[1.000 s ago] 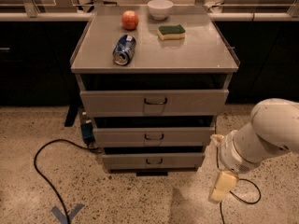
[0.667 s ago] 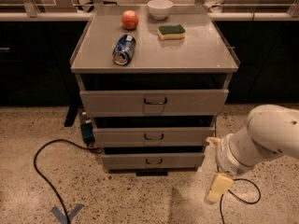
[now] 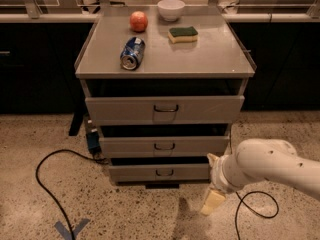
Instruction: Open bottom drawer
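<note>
The bottom drawer (image 3: 160, 172) is the lowest and flattest grey front of the metal cabinet, with a small dark loop handle (image 3: 164, 172) at its centre. It sits nearly flush under the middle drawer (image 3: 162, 146). My gripper (image 3: 212, 200) hangs low at the end of the white arm (image 3: 265, 164), to the right of and in front of the bottom drawer, close to the floor. It is apart from the handle and holds nothing that I can see.
On the cabinet top (image 3: 210, 54) lie a tipped blue can (image 3: 132, 53), a red apple (image 3: 139, 21), a white bowl (image 3: 171, 9) and a green-yellow sponge (image 3: 183, 34). The top drawer (image 3: 165, 109) is the tallest. A black cable (image 3: 47, 184) loops on the speckled floor at left.
My arm and gripper have shifted left, closer to the bottom drawer's right end. The drawers have not moved.
</note>
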`<state>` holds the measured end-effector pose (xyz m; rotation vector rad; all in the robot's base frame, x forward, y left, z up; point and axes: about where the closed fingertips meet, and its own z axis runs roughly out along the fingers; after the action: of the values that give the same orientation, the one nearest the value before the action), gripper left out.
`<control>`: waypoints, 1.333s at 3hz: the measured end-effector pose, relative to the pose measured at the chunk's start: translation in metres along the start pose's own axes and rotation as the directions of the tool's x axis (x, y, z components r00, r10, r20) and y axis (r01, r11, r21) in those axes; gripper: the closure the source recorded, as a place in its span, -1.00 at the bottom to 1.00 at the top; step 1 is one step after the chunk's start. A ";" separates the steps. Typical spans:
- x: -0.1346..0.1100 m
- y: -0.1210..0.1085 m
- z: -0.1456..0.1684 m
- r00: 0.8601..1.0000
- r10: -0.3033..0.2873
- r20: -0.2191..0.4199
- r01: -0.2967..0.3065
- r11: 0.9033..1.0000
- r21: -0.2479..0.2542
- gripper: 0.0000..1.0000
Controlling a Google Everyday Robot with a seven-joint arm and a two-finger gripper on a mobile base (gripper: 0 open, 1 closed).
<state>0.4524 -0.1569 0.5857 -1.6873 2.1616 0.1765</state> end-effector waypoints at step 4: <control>0.019 -0.060 0.145 0.972 0.193 0.137 -0.198 0.980 0.027 -1.00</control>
<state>0.5383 -0.1415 0.4543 -1.3966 2.2118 0.2898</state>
